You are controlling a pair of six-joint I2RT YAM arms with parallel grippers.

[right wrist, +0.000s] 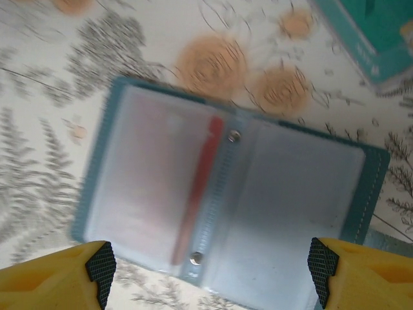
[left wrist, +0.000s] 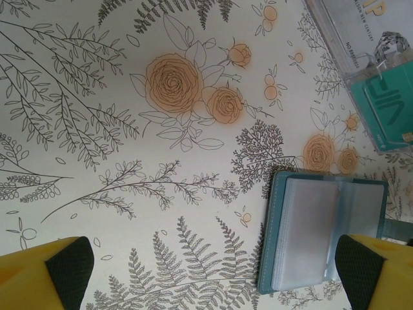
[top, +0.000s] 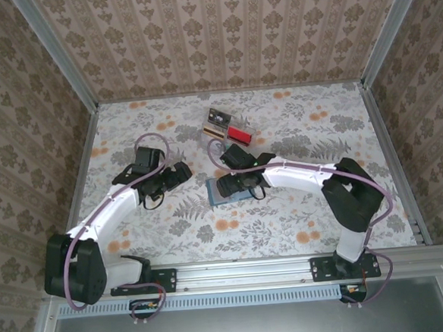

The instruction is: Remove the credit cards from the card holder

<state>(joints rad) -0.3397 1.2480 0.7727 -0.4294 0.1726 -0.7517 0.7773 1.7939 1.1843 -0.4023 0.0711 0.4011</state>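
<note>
The flowered surface (top: 300, 206) carries the card holder (right wrist: 226, 200) at the middle of the top view. It lies open and flat, with both clear-sleeved panels facing up. The right fingers (right wrist: 97, 266) hang directly over it, spread wide and gripping nothing, one tip at each lower corner of the right wrist frame. The holder's long axis runs across that frame between them, and its studded spine runs up and down.

The left fingers (left wrist: 64, 265) are also spread wide and empty. In their frame the holder sits off to the lower right, so the right arm is the nearer.

A red card (right wrist: 197, 194) shows as a thin strip in the sleeve just left of the spine, lying along it. The other sleeves look empty, though blur leaves that unsure. At the top centre of the top view, well apart from the holder, a gold-striped card (top: 217, 121) and a second red card (top: 240, 134) lie together.
</note>
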